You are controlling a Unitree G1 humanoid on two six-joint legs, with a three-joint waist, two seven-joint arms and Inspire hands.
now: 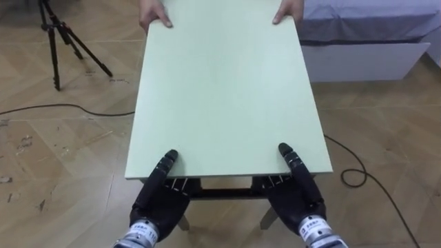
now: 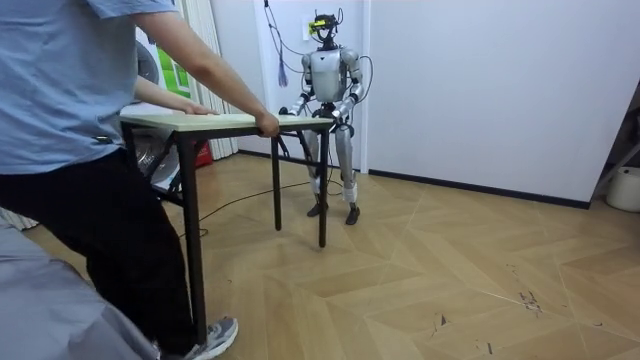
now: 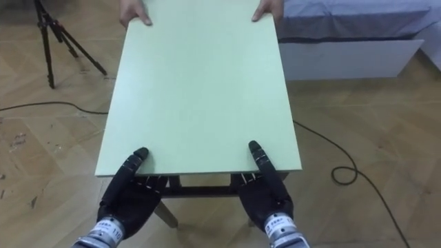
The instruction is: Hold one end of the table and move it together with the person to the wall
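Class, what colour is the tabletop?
Pale green tabletop, clearest in the left eye view.

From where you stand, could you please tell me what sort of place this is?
Probably a bedroom-like indoor room, perhaps set up for recording: a herringbone wood floor, a bed beyond the table, and a tripod standing to the left.

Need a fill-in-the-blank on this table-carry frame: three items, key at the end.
1. The robot's left hand and right hand both clamp the table's ____ edge.
2. A person's hands hold its ____ end.
3. The tripod stands to the robot's ____ of the table.
Missing words: near; far; left.
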